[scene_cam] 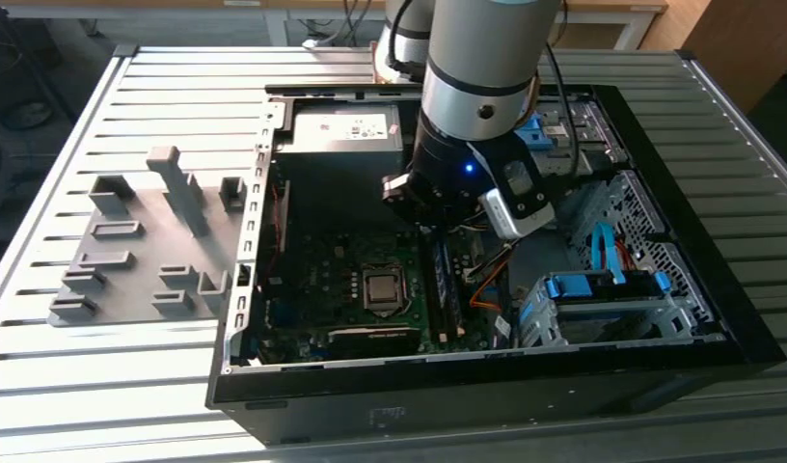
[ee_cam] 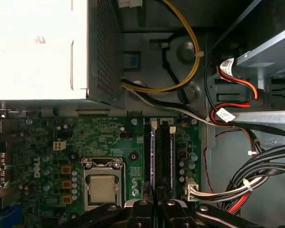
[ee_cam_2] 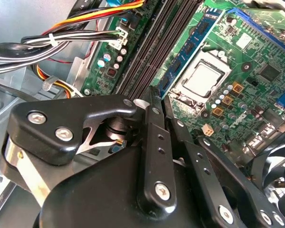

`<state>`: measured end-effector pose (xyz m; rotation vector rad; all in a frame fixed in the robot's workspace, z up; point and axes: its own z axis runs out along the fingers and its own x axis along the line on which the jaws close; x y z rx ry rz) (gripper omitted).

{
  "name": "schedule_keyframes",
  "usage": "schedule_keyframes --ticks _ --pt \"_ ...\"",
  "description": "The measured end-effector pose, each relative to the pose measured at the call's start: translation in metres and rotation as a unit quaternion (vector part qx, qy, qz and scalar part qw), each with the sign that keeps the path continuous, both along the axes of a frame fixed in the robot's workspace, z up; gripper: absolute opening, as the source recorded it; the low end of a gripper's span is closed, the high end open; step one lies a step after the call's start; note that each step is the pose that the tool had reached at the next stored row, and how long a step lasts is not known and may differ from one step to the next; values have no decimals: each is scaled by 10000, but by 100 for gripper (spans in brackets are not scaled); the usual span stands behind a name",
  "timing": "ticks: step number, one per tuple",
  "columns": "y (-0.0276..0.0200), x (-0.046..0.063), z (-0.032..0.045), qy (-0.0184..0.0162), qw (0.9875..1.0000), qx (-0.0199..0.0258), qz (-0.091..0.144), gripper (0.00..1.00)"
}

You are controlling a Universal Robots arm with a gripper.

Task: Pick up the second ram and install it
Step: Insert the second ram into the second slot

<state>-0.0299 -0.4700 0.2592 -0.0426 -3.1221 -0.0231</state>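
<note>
Ribbed grey metal slats form the table (scene_cam: pixel 111 386), and everything sits on it around an open black computer case (scene_cam: pixel 497 395), lying on its side. To the exterior view's left of the case, just beside its wall, lies a grey moulded plastic holder tray (scene_cam: pixel 136 251) with upright posts. Inside the case, near its far wall, a silver boxy power supply (scene_cam: pixel 348 125) sits above the green motherboard, where a square metal-capped processor (scene_cam: pixel 385 287) shows. The grey robot arm (scene_cam: pixel 484 58) comes down into the middle of the case, its black gripper (scene_cam: pixel 432 222) low over the long black memory slots just beside the processor.

In both wrist views the second ram (ee_cam_2: pixel 190 47), a thin dark blue-green memory stick, stands on edge along the slot line nearest the processor (ee_cam_2: pixel 202 78), running up to the gripper (ee_cam_2: pixel 157 97) tip. The claw is shut, but whether it is clamped on it I cannot tell. Further right in the case, bundled black cables (ee_cam: pixel 270 161) and a blue-handled drive cage (scene_cam: pixel 600 285) sit.
</note>
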Motion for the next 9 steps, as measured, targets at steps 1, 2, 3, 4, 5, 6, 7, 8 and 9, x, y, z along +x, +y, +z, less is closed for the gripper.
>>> schedule_keyframes --ticks 1,2,3,4,5,6,7,8,9 --pt "0 0 -6 -1 10000 2 0 14" --pt "0 0 -12 -1 10000 4 0 14" --pt "0 0 -18 0 10000 4 0 14" --pt "-1 0 -30 0 10000 4 -1 14" --pt "-2 0 -47 0 10000 4 -1 14" --pt "-1 0 -65 0 10000 5 -1 14" --pt "-1 0 -85 0 10000 5 -1 14" --pt "-1 0 -103 0 10000 5 0 14" --pt "-2 0 -119 0 10000 5 -2 14"
